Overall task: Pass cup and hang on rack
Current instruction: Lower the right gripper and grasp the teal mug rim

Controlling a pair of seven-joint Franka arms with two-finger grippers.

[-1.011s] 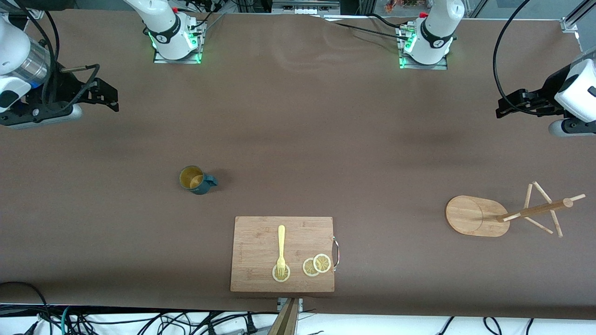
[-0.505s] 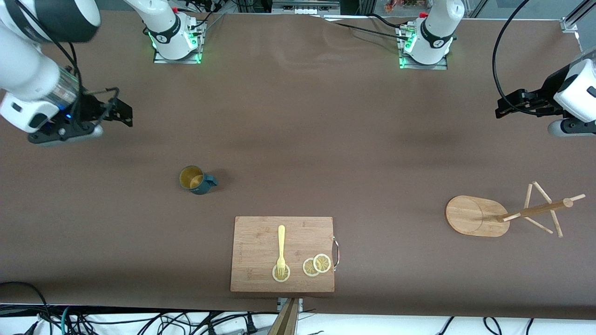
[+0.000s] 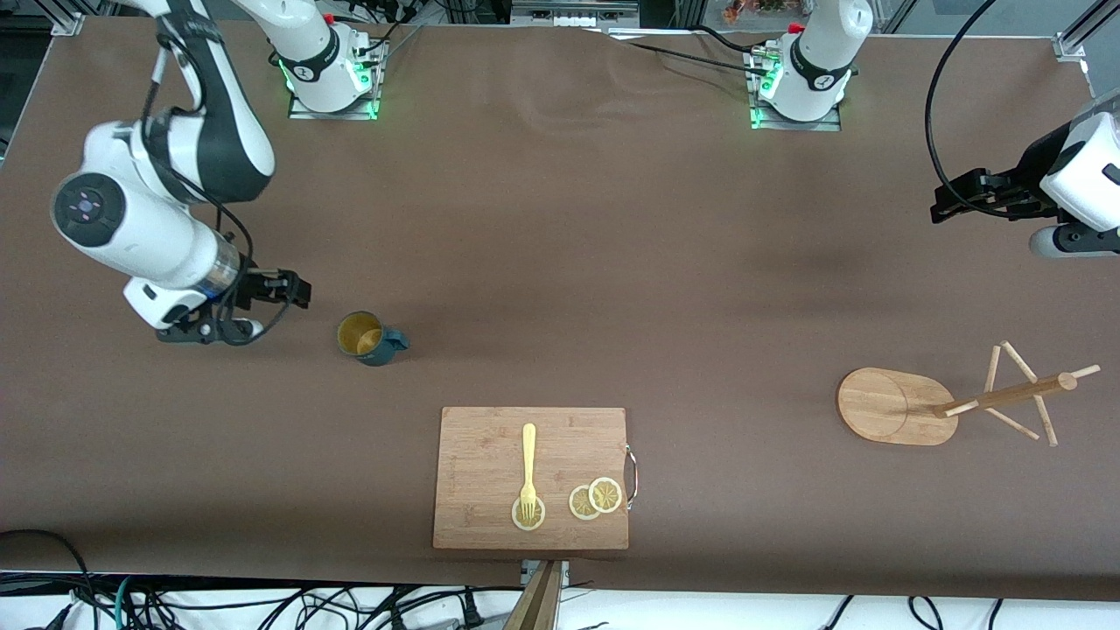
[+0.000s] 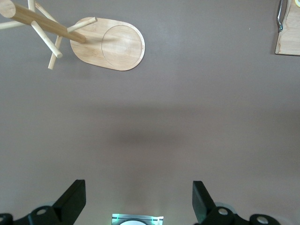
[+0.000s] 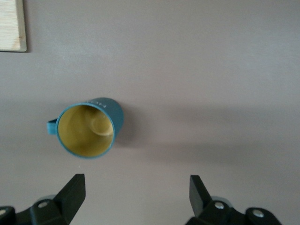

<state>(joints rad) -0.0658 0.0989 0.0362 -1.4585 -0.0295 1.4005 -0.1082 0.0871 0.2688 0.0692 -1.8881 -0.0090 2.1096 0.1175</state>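
**Right gripper coming down near the cup, left arm waiting at the table's end**

Cup [image 3: 369,338]: dark teal, upright on the brown table [image 3: 560,262], tan inside showing, handle turned toward the left arm's end. It stands farther from the front camera than the cutting board [image 3: 531,478], toward the right arm's end of the table. Nothing touches it.

Right gripper [image 3: 293,290]: still high above the table near the cup, on the side toward the right arm's end, apart from it. Fingers spread wide, empty. In the right wrist view both fingertips [image 5: 72,192] frame bare table, with the cup ahead of them.

Left gripper [image 3: 949,199]: waiting over bare table at the left arm's end, fingers wide, holding nothing.

Rack [image 3: 962,406]: wooden mug tree on its oval base, near the left arm's end, pegs bare.

Between cup and rack: the cutting board, nearer the front camera, metal handle on its edge toward the rack. On it lie a yellow fork [image 3: 528,472] and three lemon slices [image 3: 595,499], the fork's tines resting on one slice.
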